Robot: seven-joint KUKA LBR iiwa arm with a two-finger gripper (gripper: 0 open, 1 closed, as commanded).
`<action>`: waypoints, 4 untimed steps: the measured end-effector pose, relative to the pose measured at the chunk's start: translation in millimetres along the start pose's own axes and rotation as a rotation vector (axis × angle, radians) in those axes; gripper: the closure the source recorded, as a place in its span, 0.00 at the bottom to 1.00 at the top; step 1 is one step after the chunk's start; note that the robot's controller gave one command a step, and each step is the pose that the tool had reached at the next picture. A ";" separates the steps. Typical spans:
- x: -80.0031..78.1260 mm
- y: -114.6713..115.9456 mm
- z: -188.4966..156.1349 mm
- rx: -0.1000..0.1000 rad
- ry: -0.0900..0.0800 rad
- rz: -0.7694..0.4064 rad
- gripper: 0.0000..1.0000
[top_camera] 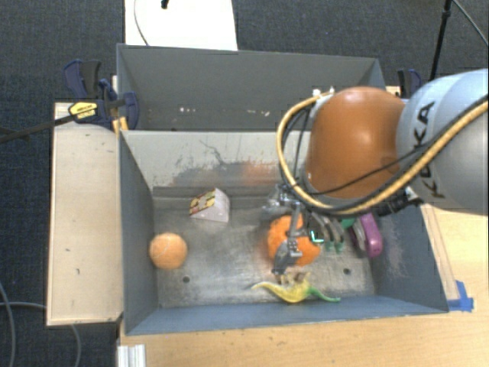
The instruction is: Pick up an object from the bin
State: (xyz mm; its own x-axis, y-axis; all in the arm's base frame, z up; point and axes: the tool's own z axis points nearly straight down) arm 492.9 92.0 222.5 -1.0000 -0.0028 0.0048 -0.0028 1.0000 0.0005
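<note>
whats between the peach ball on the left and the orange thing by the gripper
Only bare bin floor in the camera view; the white wedge lies behind that stretch.

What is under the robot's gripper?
Under the gripper sits an orange roundish thing, with a yellow-green toy animal just beside it. A purple thing and something green poke out to the side; the arm covers the rest of them.

The gripper [289, 260] covered the middle of an orange round object [276, 239] at the front right of the bin [141, 228]. The gripper's dark parts and the hoses hid parts of a purple item [372, 237] and of a green piece [348, 224] beside it. Print on the white wedge [212, 205] was too small to read.
</note>
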 end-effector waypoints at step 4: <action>-26.3 -60.9 143.1 -0.007 -0.035 -0.009 1.00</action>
State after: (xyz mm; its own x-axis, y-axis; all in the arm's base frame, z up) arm 518.7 31.3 79.3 -0.9995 -0.0121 -0.0305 -0.0123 0.9999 0.0075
